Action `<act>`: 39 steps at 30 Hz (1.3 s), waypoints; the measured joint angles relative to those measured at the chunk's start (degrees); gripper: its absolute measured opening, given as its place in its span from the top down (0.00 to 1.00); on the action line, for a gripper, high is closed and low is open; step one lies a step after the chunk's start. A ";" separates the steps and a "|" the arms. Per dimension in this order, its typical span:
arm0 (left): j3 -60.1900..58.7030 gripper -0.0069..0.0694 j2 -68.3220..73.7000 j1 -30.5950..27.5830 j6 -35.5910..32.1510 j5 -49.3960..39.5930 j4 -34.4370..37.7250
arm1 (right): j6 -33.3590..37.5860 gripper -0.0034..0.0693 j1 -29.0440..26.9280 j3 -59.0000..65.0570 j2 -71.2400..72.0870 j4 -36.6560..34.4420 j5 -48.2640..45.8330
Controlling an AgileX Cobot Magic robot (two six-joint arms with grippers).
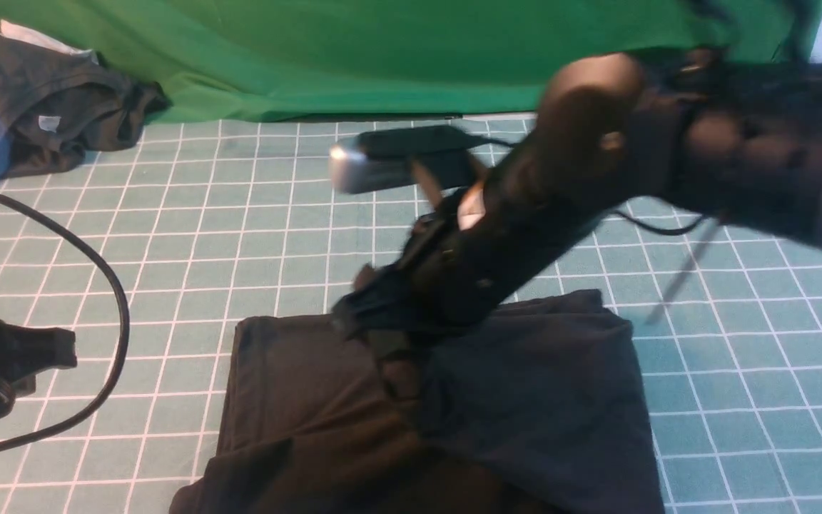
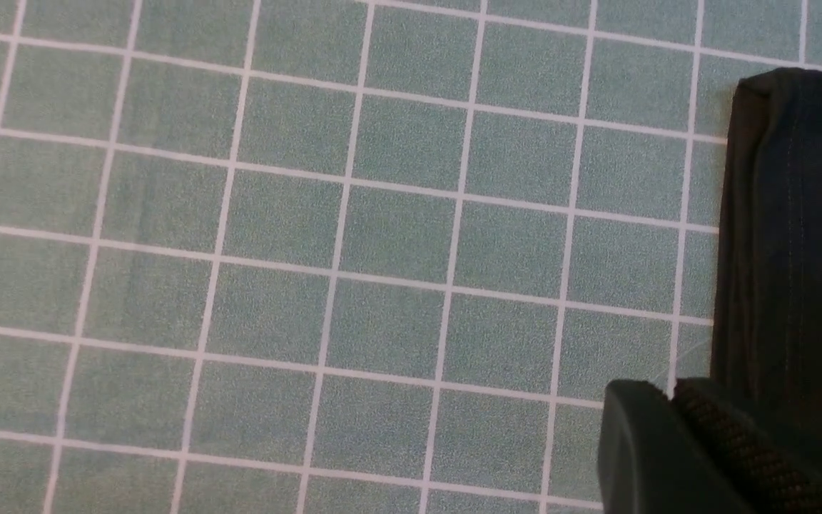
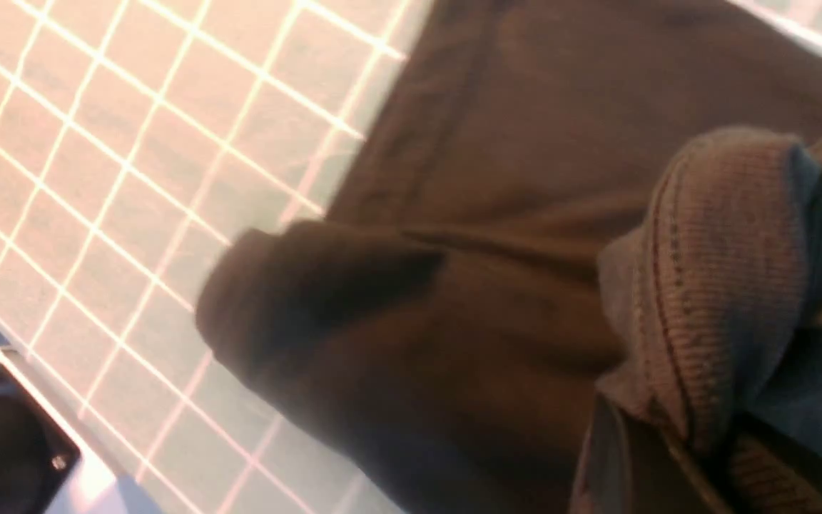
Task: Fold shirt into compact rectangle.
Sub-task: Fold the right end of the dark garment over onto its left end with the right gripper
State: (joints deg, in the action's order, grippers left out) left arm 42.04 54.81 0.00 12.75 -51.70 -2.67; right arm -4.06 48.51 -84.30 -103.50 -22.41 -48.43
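Green grid table, green backdrop behind. Black shirt half-folded in front of that backdrop. Right gripper jaws pinching its collar, left gripper jaws shut. Carry low, lay edges square.

Three views: one wide from the robot's own side, two close from the wrists.
The front view looks forward and down over the gridded tabletop to a green backdrop, with the right arm moving so fast that it blurs. The left wrist view looks almost straight down on the grid from close by, with the left claw in one corner. The right wrist view sits closest of all, almost against cloth. All three share the shirt and the tabletop's grid.
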 joint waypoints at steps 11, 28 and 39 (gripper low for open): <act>0.00 0.89 0.00 -0.02 -0.59 0.05 0.05 | 0.00 0.87 8.09 -10.46 -11.48 -0.48 0.91; 0.00 0.89 0.00 -0.02 -0.94 0.18 1.27 | 5.95 0.36 9.68 -15.70 -14.20 2.45 -6.72; 0.00 0.89 2.46 3.09 -20.36 4.16 29.94 | 1.04 0.93 -2.79 -11.50 0.99 26.80 -20.33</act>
State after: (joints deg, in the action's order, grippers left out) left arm 42.04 57.27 3.09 -7.61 -47.54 27.27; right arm -3.02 45.72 -95.80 -102.52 4.39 -68.76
